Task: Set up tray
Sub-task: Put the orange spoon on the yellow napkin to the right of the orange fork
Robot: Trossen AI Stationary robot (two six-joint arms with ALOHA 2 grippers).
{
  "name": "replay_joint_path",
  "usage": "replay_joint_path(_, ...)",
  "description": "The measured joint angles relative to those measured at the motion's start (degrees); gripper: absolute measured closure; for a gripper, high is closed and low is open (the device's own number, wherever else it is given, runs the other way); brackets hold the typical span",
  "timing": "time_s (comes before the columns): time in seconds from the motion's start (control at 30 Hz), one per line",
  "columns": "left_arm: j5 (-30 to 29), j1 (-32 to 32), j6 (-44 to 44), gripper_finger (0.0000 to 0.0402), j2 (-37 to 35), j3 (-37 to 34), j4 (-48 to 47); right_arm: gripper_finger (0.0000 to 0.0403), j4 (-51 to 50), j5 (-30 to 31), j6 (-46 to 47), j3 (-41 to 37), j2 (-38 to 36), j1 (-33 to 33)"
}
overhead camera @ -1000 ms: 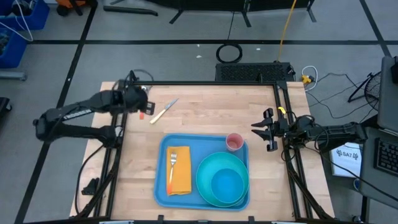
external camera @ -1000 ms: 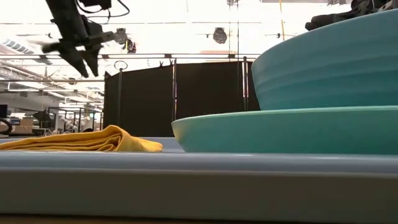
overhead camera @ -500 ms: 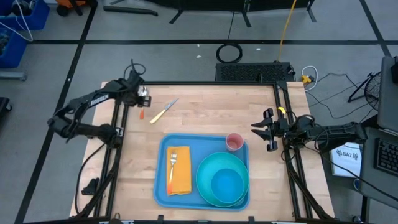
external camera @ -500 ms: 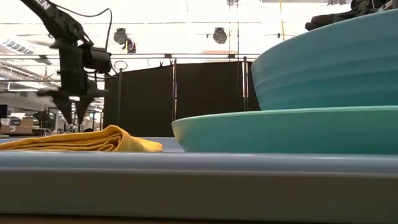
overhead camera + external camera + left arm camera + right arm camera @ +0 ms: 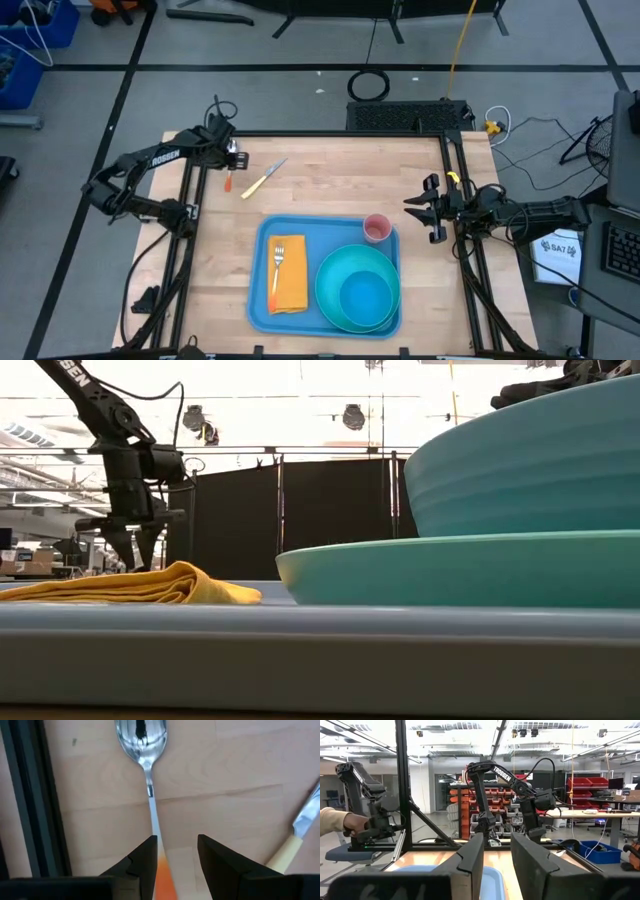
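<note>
A spoon (image 5: 229, 183) with a silver bowl and an orange handle lies flat on the wood near the table's far left corner. My left gripper (image 5: 231, 164) hangs over it, pointing down and open. In the left wrist view my left gripper (image 5: 177, 840) stands with a finger on either side of the spoon (image 5: 150, 785), at its orange handle. The blue tray (image 5: 258, 270) lies at the near middle, carrying a yellow-orange napkin (image 5: 290, 288) with a fork (image 5: 277, 262) on it, a turquoise plate and bowl (image 5: 360, 290), and a pink cup (image 5: 377, 228). My right gripper (image 5: 425, 210) waits mostly shut at the right edge.
A knife (image 5: 263, 178) with a yellow handle lies slantwise just right of the spoon, and shows as the knife (image 5: 300, 835) in the left wrist view. Black frame rails run along the table's left, far and right edges. Bare wood lies between the cutlery and the tray.
My left gripper has come down from high above the table's far left corner to just over the spoon, turning to point straight down. The spoon, the knife and the things on the tray have stayed put.
</note>
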Motion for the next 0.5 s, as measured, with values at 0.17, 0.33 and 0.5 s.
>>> replay_joint_path(0.17,-0.4,0.0,-2.2,0.0257,0.2,0.0,0.8,0.0314,0.0,0.0,0.0,0.0,0.0,0.0)
replay_joint_path(0.33,-3.1,-2.0,-4.0,0.0257,2.2,0.0,0.7,0.0314,0.0,0.0,0.0,0.0,0.0,0.0)
replay_joint_path(0.5,-8.4,-4.5,-6.1,0.0257,5.0,0.0,1.0,0.0314,0.0,0.0,0.3,0.0,0.0,0.0)
